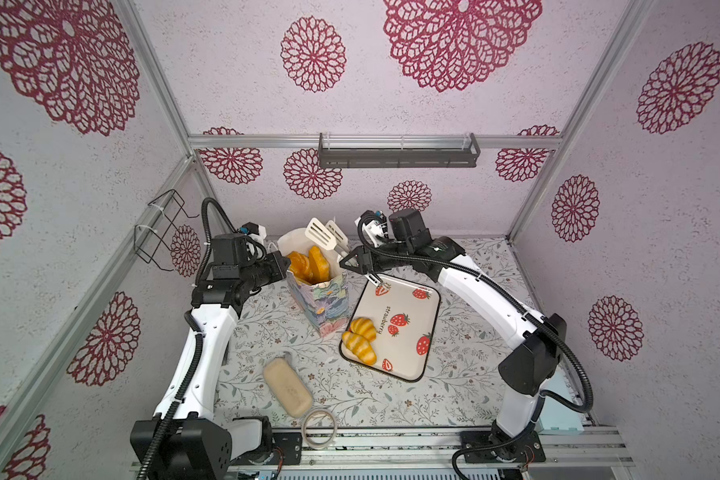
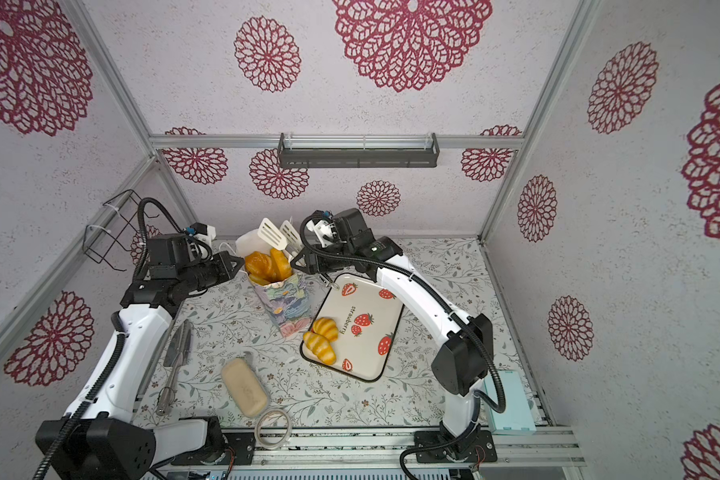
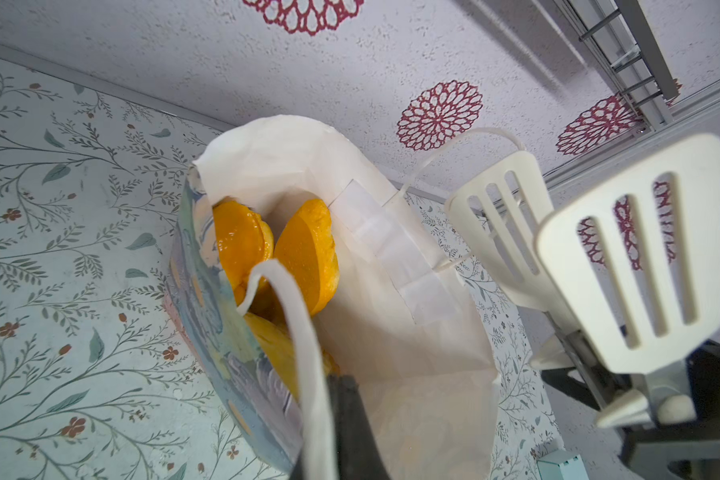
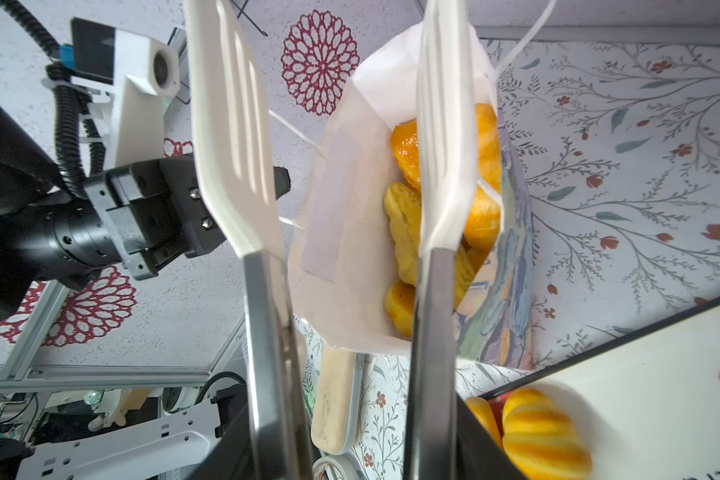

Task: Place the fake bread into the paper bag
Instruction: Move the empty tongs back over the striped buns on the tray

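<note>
The paper bag [image 1: 325,307] [image 2: 285,307] [image 3: 412,374] [image 4: 337,208] stands upright mid-table, its mouth open. Glossy orange fake bread [image 1: 308,264] [image 2: 267,264] [image 3: 304,249] [image 4: 404,224] fills it to the rim. Two striped croissants [image 1: 362,338] [image 2: 323,338] [image 4: 541,432] lie on the strawberry tray [image 1: 408,316] [image 2: 371,307]. My left gripper [image 1: 285,264] [image 2: 240,264] [image 3: 344,380] is shut on the bag's left rim by the white handle. My right gripper [image 1: 348,262] [image 2: 298,262] [image 4: 350,465] grips white slotted tongs [image 1: 319,235] [image 2: 272,235] [image 3: 632,266] [image 4: 233,124]. Their paddles are spread and empty over the bag's mouth.
A pale beige block [image 1: 287,388] [image 2: 244,386] and a tape ring [image 1: 319,428] [image 2: 272,428] lie near the front edge. A metal tool [image 2: 175,361] rests beside the left arm. A teal box [image 2: 510,403] sits front right. A dark shelf [image 1: 398,151] hangs on the back wall.
</note>
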Motion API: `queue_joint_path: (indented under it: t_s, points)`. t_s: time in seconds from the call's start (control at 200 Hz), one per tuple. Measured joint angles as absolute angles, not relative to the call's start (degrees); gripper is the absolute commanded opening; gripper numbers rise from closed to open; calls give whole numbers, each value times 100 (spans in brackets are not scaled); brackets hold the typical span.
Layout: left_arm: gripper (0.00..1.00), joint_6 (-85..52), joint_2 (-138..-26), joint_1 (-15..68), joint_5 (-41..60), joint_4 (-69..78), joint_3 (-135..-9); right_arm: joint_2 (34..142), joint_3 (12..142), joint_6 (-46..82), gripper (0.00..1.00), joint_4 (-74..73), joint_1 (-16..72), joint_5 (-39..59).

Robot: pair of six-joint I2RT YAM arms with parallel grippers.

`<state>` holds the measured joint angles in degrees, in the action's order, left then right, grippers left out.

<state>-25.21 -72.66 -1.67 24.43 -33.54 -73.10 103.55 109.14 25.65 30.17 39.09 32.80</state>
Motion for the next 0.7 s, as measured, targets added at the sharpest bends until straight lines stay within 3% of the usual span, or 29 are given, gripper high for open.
queue_joint_path:
  t_s: [0.701]
  points:
    - [0, -2534, -7266, -167, 2460, -3330, -7310, 8488, 9076, 2506, 54, 3065, 3323, 2818]
